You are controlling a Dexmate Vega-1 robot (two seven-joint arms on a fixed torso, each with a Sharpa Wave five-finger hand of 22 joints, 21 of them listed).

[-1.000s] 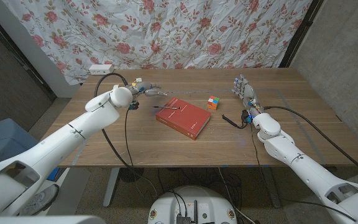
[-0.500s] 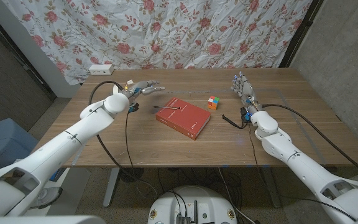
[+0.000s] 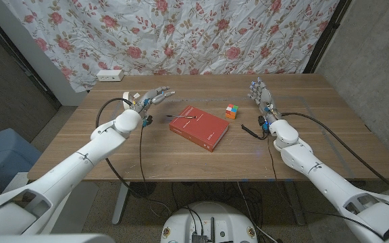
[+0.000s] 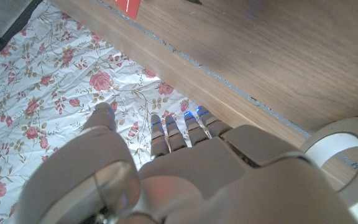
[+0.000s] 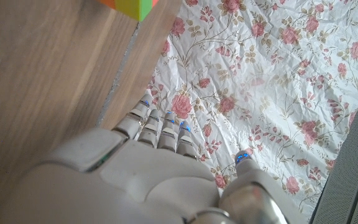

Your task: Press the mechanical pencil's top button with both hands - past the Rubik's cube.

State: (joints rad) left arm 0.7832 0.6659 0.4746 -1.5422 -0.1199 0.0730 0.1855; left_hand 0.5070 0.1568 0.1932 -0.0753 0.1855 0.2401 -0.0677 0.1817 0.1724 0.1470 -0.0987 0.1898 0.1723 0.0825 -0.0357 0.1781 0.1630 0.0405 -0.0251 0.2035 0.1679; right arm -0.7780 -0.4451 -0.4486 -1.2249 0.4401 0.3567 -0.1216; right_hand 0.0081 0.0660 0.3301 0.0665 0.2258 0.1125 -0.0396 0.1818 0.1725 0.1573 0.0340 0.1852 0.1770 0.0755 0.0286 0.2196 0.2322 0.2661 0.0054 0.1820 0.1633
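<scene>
a red book (image 3: 198, 127) lies tilted at the table's (image 3: 147, 155) middle, and a thin dark pencil (image 3: 186, 117) rests on its far left corner. just right of the book sits a small coloured cube (image 3: 231, 111). the left hand (image 3: 151, 98) hovers beyond the book's left side, fingers spread, holding nothing. the right hand (image 3: 262, 96) stands right of the cube, fingers apart and empty. a flowered cloth (image 3: 181, 34) hangs behind.

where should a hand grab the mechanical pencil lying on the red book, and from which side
Probably from above, pinching the middle of the barrel. The mechanical pencil is thin and lies flat on the red book near its far left corner, so nothing can slip beneath it except at its left end, which juts past the book's edge. The left hand, open, is nearer. Which end carries the button is too small to tell.
</scene>
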